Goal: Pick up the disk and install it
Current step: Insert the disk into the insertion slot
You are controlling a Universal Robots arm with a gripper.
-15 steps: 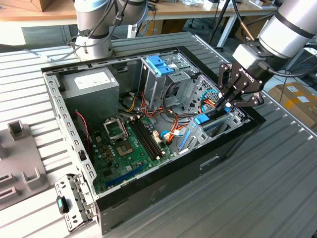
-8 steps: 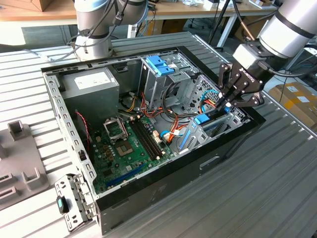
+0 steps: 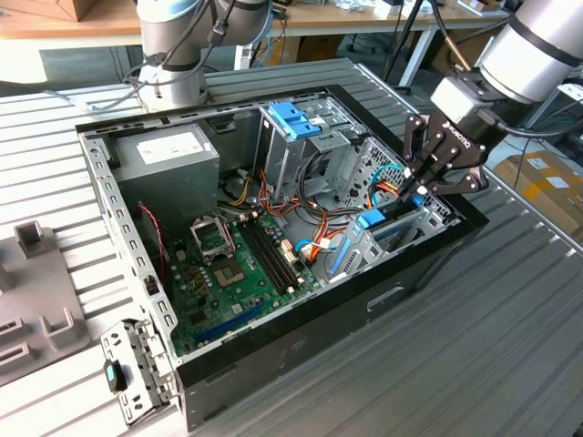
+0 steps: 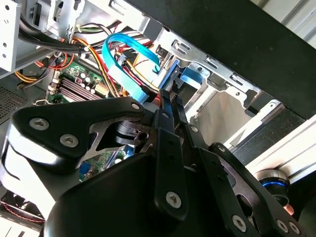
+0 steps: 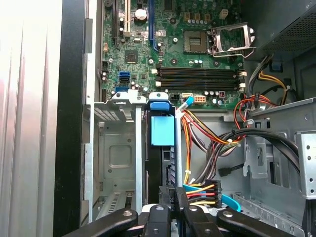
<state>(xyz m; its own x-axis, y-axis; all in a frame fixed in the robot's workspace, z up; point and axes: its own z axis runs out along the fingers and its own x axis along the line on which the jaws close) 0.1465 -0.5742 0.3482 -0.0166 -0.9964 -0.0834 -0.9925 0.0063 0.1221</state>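
Your gripper (image 3: 421, 185) sits with fingers pinched narrow by the blue cable at the drive bay (image 5: 116, 153) inside the computer case (image 3: 383, 291).

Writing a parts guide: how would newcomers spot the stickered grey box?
Find the open computer case on the slatted table. In its far corner on the exterior view's left, near the arm's base, sits the grey metal box. Unlike the open cage beside it, it is closed, with a white sticker.
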